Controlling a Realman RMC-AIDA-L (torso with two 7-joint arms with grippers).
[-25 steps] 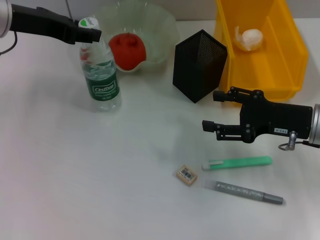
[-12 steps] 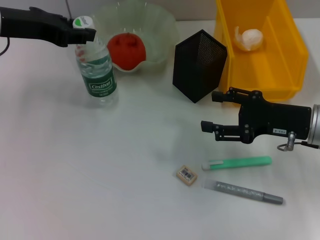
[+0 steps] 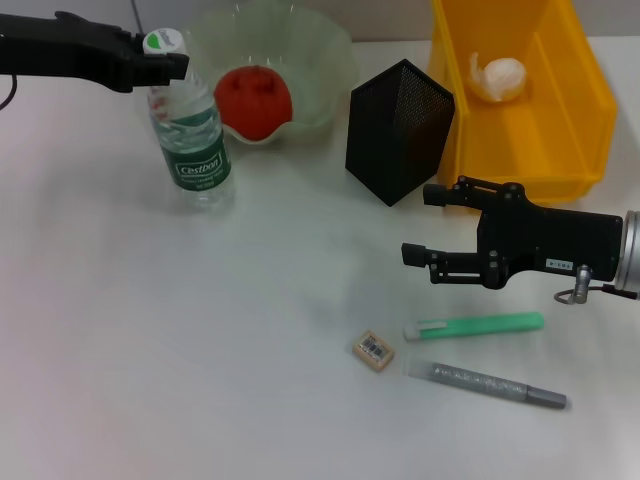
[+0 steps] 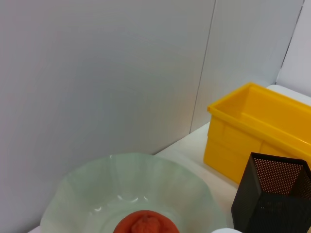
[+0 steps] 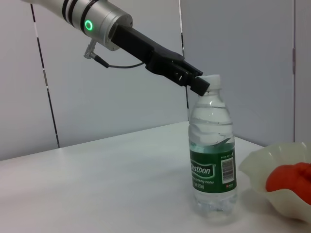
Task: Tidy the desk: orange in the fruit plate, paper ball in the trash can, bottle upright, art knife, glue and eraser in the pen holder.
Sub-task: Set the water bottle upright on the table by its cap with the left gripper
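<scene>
Bottle-righting is the step in hand: the left gripper is clenching the neck of the bottle just under its cap, and the bottle is standing on its base on the desk, just beside the fruit plate. Judging by that, the next move is calling for the left gripper to let go cleanly and lift clear without tipping the bottle.

The right gripper is hovering with its jaws parted and empty, between the pen holder and the small items, so a descent onto one of them is looking likely for that arm.

Counting: one orange is lying in the fruit plate; one paper ball is sitting inside the trash can; one eraser, one green art knife and one grey glue pen are lying on the desk near one another, well apart from the one pen holder. Three items are waiting to be stowed.
</scene>
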